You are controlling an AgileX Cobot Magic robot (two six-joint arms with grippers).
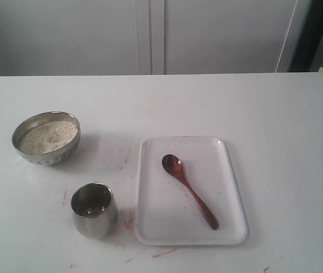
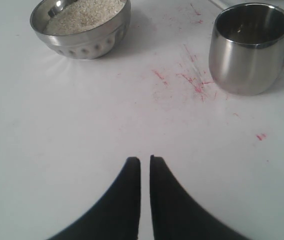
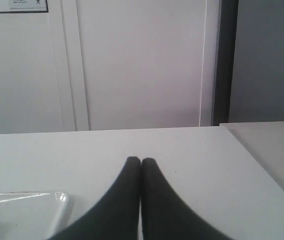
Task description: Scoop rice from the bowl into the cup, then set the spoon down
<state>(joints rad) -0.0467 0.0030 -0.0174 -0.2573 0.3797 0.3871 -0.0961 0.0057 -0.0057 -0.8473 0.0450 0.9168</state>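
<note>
The steel bowl (image 1: 50, 156) of off-white rice (image 1: 48, 136) stands at the left of the white table. The steel cup (image 1: 93, 219) stands nearer the front, beside a white tray (image 1: 161, 219). On that tray lies the reddish-brown wooden spoon (image 1: 187, 187), head toward the back. Neither arm shows in the exterior view. My left gripper (image 2: 145, 159) hovers over bare table short of the bowl (image 2: 87, 45), its rice (image 2: 84, 12) and the cup (image 2: 249, 55); only a thin slit parts its jaws and nothing is in them. My right gripper (image 3: 141, 160) is shut and empty, beside the tray (image 3: 32, 210).
Red smears mark the table (image 2: 192, 82) between bowl and cup and along the tray's front edge. White cabinet doors (image 1: 150, 34) stand behind the table's far edge. A second pale surface (image 3: 277, 145) adjoins the table at the right.
</note>
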